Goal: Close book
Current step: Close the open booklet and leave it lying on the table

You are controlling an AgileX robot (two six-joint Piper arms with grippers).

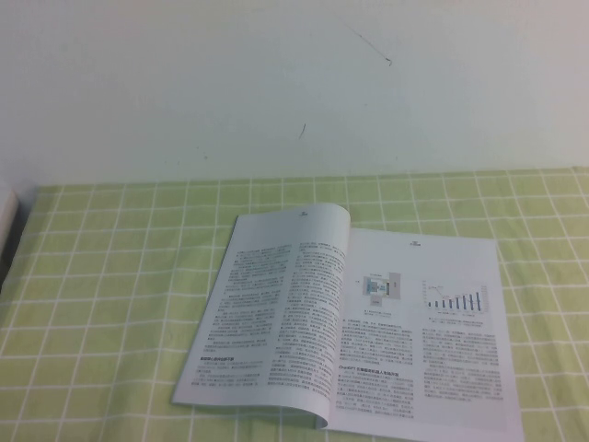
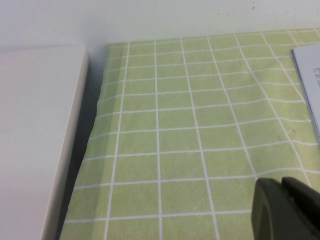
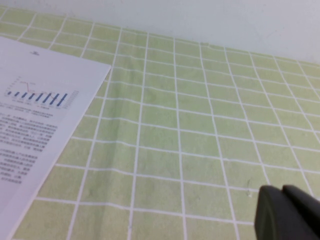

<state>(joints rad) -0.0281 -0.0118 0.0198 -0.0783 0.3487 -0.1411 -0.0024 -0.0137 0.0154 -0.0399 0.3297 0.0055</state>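
Note:
An open book with printed text and a bar chart lies on the green checked cloth, right of centre in the high view; its left pages bulge up near the spine. Neither arm shows in the high view. My left gripper hovers over bare cloth, shut and holding nothing, with only the book's edge in its view. My right gripper is also shut and holding nothing, over cloth beside the book's right page.
A green checked cloth covers the table up to a white wall. A white board or box lies along the table's left edge, also glimpsed in the high view.

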